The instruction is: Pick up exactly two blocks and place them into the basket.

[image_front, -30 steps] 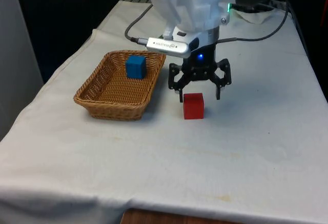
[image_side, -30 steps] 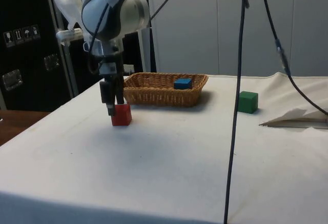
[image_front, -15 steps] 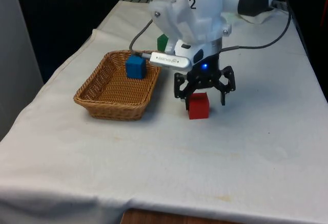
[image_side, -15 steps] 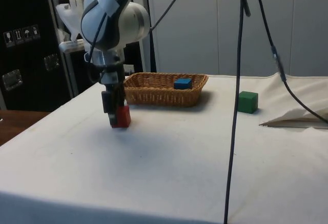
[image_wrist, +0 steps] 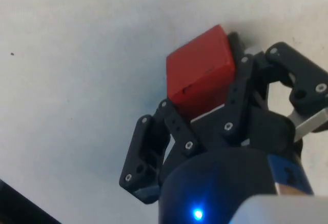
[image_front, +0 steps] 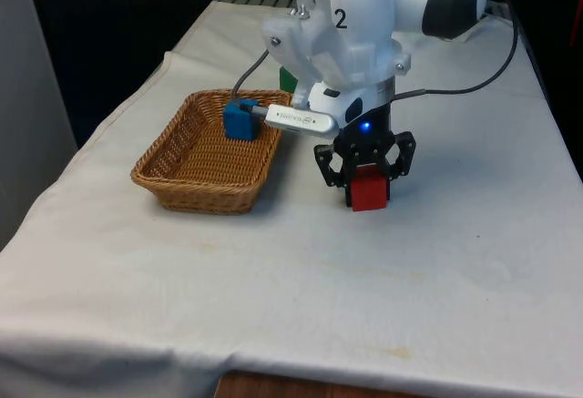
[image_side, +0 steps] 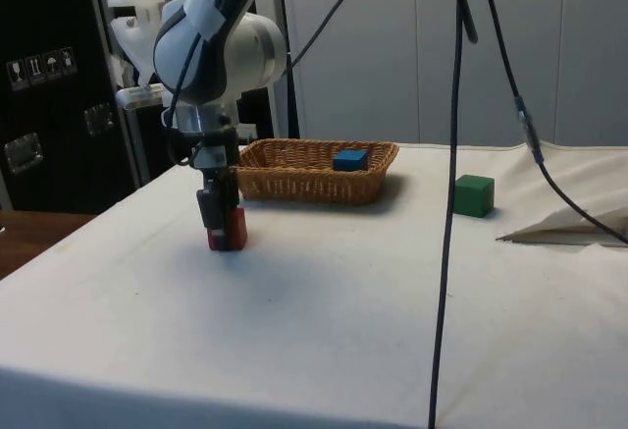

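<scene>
Claw [image_front: 366, 182] grips red block [image_front: 370, 188] — basket [image_front: 173, 178] beside; green block [image_side: 473, 195] apart.

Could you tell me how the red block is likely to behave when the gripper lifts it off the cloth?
The red block looks like a rigid cube with flat faces, so it probably won't deform or roll. The gripper straddles it on two opposite flat sides, which should hold squarely. It looks small and probably light, though its smooth faces might slip a little.

There are three blocks: one red block [image_front: 370, 192], one blue block [image_front: 240, 121] and one green block [image_side: 473, 195]. There is one basket [image_front: 178, 182].
</scene>
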You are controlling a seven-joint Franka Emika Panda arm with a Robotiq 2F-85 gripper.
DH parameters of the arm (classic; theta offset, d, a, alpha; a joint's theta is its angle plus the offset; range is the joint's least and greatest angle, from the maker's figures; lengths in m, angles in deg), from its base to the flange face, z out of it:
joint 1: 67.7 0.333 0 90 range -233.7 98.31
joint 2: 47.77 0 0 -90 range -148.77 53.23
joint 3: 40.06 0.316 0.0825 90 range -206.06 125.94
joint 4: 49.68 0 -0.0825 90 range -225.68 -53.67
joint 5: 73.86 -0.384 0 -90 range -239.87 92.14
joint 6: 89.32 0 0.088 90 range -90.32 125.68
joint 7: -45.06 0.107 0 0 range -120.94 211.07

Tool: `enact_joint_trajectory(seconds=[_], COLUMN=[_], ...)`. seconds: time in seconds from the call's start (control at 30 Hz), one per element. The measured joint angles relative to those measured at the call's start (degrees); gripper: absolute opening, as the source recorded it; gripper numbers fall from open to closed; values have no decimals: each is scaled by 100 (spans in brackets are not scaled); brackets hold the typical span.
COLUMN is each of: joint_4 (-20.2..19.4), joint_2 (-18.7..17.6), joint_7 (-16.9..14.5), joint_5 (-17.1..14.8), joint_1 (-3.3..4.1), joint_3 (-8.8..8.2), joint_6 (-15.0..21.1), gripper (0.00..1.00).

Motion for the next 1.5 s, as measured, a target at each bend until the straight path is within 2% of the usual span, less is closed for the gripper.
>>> enact_joint_trajectory(seconds=[0.33,0.83,1.07,1.17,1.5], joint_4=[11,-212,-212,-183,-17], joint_2=[63,762,968,1054,1106], joint_7=[-23,-34,-29,-29,-23], joint_5=[0,178,241,281,361], joint_1=[0,0,0,0,0], joint_3=[0,-115,-246,-355,-573], joint_6=[-46,-458,-630,-728,-968], gripper=[3,3,3,3,3])
